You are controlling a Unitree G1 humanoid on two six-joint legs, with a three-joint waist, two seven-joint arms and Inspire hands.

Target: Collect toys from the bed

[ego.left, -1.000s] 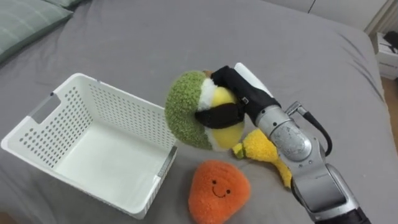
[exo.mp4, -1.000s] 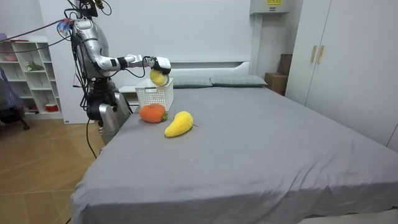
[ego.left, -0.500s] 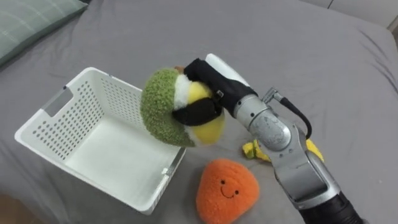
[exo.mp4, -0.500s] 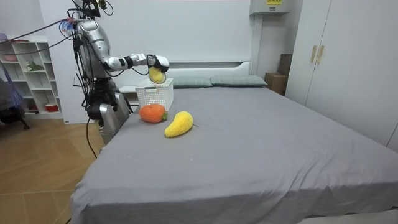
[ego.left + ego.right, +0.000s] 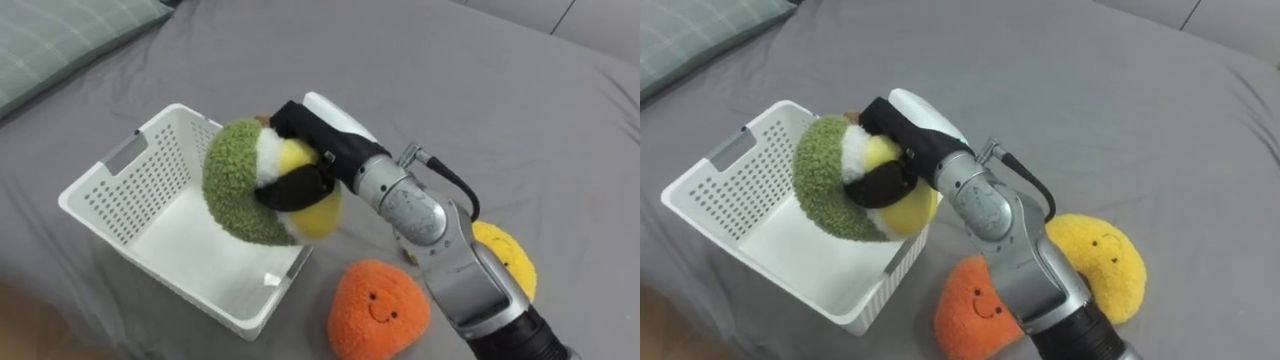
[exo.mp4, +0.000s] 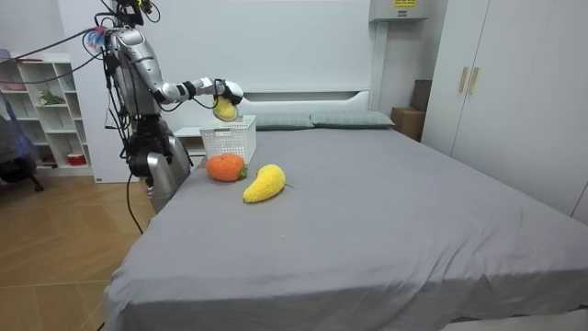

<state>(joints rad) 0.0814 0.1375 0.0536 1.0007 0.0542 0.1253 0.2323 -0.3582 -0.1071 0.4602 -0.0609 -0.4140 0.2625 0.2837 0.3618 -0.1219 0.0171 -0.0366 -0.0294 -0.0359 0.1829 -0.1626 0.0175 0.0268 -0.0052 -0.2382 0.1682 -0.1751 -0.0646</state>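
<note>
Grey bed (image 5: 480, 90), right hand (image 5: 310, 150) clamped round green-and-yellow plush (image 5: 240, 190), over right edge of white basket (image 5: 120, 190), orange plush (image 5: 378, 310) beside it

The round green-and-yellow plush toy (image 5: 238, 190) is held in the right hand (image 5: 312, 138) over the right edge of the white perforated plastic basket (image 5: 148, 185). The orange plush toy (image 5: 378, 308) is laid just right of the basket on the grey bed (image 5: 480, 90), with the yellow plush toy (image 5: 506, 262) further right.

Light: bright, even, diffuse, from overhead.
Shadows: soft; a faint patch below the green-and-yellow plush toy (image 5: 262, 185) on the floor of the white basket (image 5: 120, 180); a darker rim beneath the orange plush (image 5: 378, 310).
Grey bedspread (image 5: 420, 70): matte, evenly lit.
Wall (image 6: 303, 46): brightest area.
</note>
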